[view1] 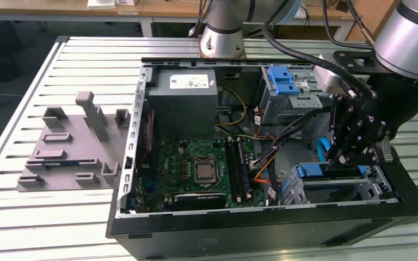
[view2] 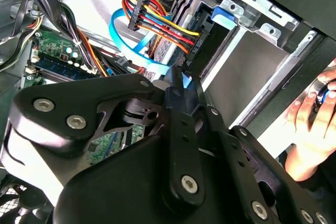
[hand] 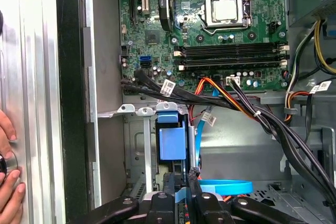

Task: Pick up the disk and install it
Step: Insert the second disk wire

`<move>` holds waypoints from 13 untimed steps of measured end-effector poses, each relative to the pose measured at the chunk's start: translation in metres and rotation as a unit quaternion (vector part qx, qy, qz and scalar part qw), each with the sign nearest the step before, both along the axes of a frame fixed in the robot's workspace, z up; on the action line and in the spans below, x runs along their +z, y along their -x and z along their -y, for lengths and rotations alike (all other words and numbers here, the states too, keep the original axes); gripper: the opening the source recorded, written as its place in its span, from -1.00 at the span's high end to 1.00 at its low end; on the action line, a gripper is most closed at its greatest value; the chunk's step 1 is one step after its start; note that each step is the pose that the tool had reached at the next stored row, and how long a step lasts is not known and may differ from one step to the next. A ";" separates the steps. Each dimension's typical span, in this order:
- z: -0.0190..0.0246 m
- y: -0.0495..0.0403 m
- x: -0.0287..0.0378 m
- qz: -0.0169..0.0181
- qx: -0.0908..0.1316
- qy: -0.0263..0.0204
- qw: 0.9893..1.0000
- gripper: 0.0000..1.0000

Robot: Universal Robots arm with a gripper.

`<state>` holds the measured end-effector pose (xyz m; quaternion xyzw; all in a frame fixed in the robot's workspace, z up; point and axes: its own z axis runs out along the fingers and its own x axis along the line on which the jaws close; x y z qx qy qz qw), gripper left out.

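Here, an open black desktop computer case point(view1: 267, 228) lies on its side on a slatted silver metal table point(view1: 85, 54), toward the table's edge at the exterior view's right. The robot's black pincer point(view1: 350, 157) reaches down into the case's corner nearest that edge, over a grey metal drive cage point(view1: 343, 187).

The disk, a flat drive in a blue plastic bracket with a blue end handle point(hand: 170, 140), stands on edge in a slot of the cage. In the first wrist view the pincer point(hand: 181, 192) sits just at the disk's end, its fingers close together around the blue edge. It appears to be pinching the disk, though the contact itself is hidden by the linkage.

As a judgement, the main risk is snagging. A bundle of orange, red, yellow and black cables point(view2: 157, 22) and a light blue flat ribbon cable point(hand: 223, 186) lie just beside the slot, and a tilted push could catch them or jam the bracket against the cage rails. A person's hand point(view2: 310, 124) is over the table beyond the case's outer wall, so a slip could strike it.

The disk's silver face and label are not visible. How deep the disk sits in the slot cannot be told. In the second wrist view the pincer's own black links cover the slot.
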<state>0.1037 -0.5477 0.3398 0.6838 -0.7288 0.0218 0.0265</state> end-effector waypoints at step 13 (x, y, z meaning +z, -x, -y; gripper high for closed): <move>0.0000 -0.0020 -0.0024 0.000 0.000 -0.001 1.000 0.52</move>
